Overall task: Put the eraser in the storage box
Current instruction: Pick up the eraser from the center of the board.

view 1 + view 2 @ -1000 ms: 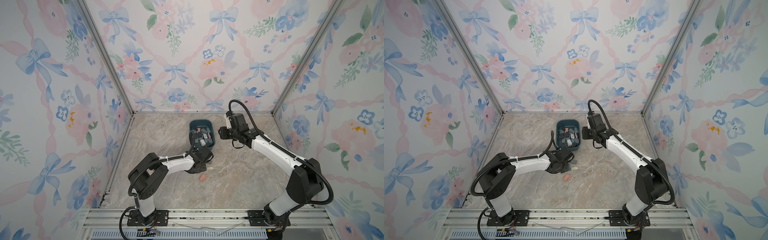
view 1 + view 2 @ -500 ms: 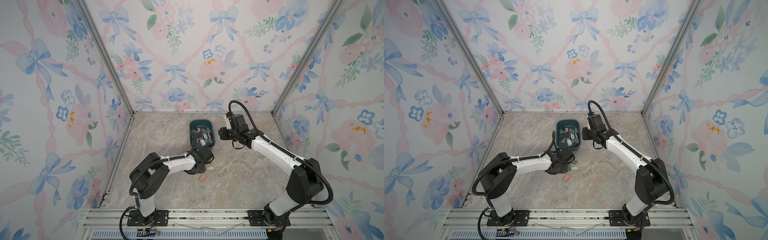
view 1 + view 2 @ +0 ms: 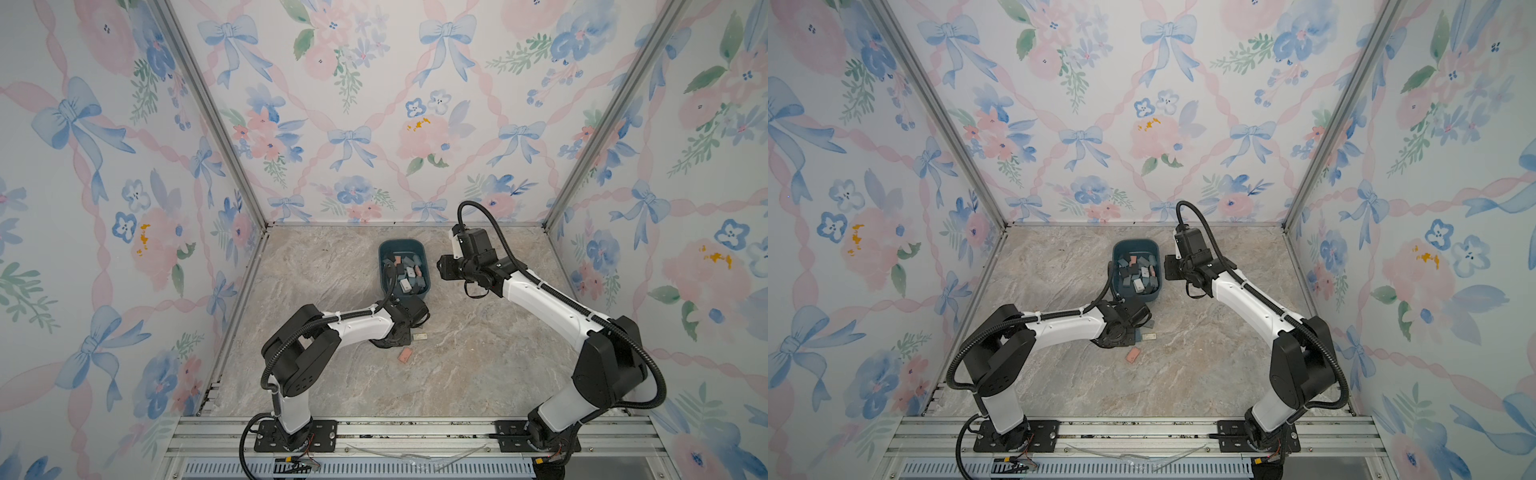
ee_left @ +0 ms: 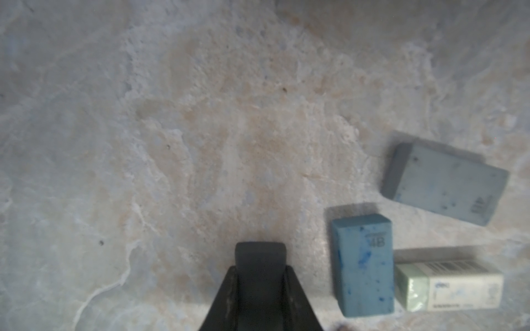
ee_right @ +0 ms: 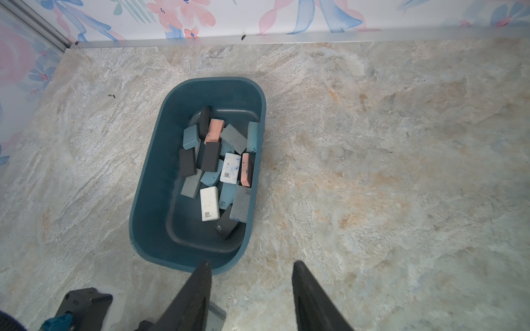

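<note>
In the left wrist view my left gripper (image 4: 260,266) is shut on a black eraser (image 4: 260,255), low over the marble table. Beside it lie a blue eraser (image 4: 362,263), a grey eraser (image 4: 444,183) and a white wrapped eraser (image 4: 447,286). In both top views the wrist covers the left gripper (image 3: 404,337) (image 3: 1130,337), just in front of the storage box (image 3: 401,243) (image 3: 1136,243). The teal box (image 5: 155,186) holds several erasers. My right gripper (image 5: 252,269) (image 3: 441,266) is open and empty beside the box's right side.
A pink eraser (image 3: 405,354) (image 3: 1133,354) and the wrapped eraser (image 3: 419,337) (image 3: 1149,337) lie on the table in front of the left wrist. Flowered walls close in the back and both sides. A metal rail (image 3: 415,432) runs along the front.
My left gripper's jaws have closed onto the black eraser, and its wrist has shifted slightly toward the front. The right arm has not moved.
</note>
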Controlling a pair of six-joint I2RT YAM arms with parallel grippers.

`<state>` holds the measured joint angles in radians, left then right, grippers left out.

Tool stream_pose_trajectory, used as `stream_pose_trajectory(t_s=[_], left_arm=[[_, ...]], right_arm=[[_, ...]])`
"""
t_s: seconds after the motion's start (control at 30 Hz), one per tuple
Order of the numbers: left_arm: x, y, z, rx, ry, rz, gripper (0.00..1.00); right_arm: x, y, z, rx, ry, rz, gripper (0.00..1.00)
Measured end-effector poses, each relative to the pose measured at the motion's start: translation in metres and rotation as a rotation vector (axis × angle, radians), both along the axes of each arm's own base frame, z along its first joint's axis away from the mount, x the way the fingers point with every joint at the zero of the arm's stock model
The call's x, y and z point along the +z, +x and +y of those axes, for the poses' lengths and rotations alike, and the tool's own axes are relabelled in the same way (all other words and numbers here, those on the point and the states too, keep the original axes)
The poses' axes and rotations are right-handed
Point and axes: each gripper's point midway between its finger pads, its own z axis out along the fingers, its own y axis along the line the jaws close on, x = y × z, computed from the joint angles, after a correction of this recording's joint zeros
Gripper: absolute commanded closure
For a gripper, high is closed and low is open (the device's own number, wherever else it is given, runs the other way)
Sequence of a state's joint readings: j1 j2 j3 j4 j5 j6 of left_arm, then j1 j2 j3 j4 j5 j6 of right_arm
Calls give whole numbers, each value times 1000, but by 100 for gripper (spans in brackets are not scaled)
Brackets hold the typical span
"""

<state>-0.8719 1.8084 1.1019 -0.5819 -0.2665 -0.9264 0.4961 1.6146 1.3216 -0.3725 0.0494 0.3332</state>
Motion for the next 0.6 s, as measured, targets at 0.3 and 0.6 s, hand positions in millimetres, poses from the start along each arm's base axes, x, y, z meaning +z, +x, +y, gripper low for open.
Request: stream_pose_trajectory(t_s=[0.3,0.6], left_arm=[[6,0,1,-2,-5,-8,79],[47,12,-8,-14,-81,-85,77]], right_arm=[[0,1,-2,-6,0,0,51],[-2,2,-7,-15,-2,5,51]])
